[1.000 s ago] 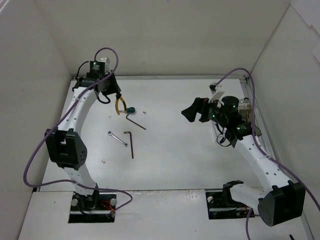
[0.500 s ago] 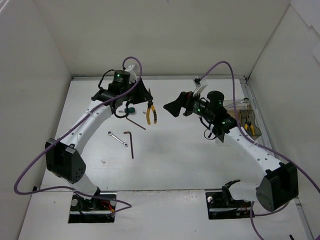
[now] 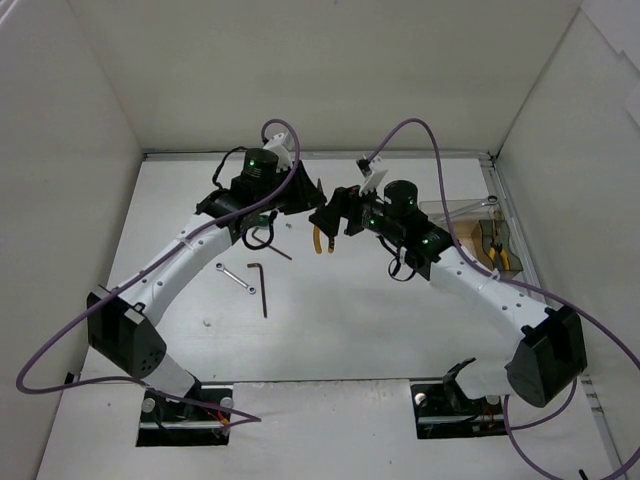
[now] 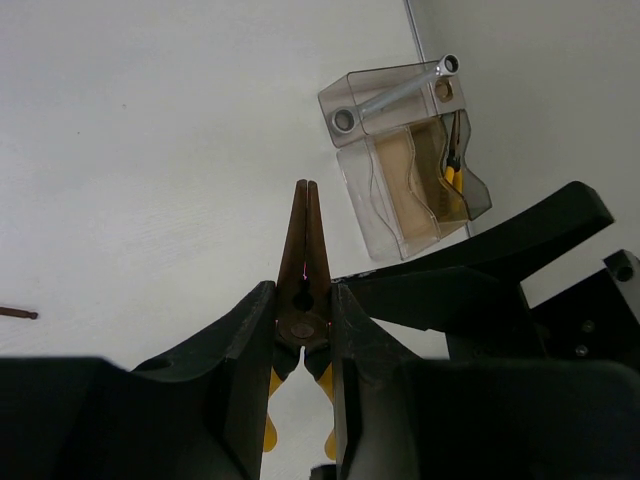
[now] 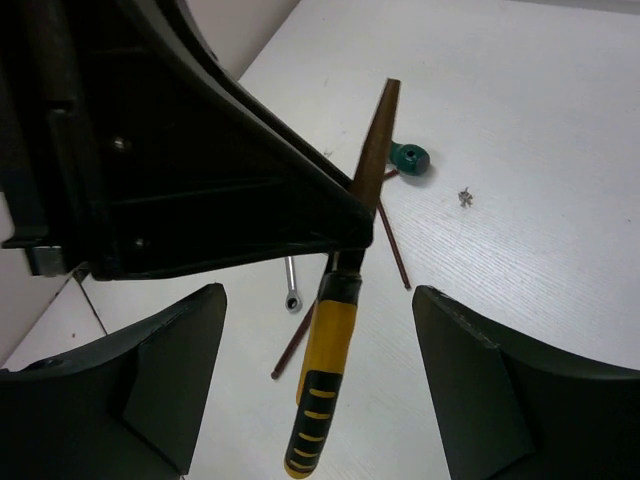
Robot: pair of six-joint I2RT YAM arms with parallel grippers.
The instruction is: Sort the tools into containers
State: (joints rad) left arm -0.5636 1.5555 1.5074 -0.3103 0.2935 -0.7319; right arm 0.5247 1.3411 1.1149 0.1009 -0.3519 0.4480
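Left gripper [image 4: 303, 305]: clamps the pliers [image 4: 306, 225] at the pivot, handles free.
Right gripper [image 5: 320, 375]: spread wide, likely for handover from the left gripper.

Inventory: 2 yellow-handled pliers [image 4: 305, 250], 2 silver wrenches [image 3: 237, 278], 2 dark hex keys [image 3: 262, 290], 1 green-handled screwdriver [image 5: 410, 157], 1 loose screw [image 5: 465, 196], 2 clear containers [image 4: 400, 200]. Arms [image 3: 190, 250]: 2, each with 1 pair of fingers [image 4: 250, 340].

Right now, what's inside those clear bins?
A silver wrench lies in one bin, yellow pliers in another; the middle one shows only its tan bottom. From above, the right arm covers part of them.
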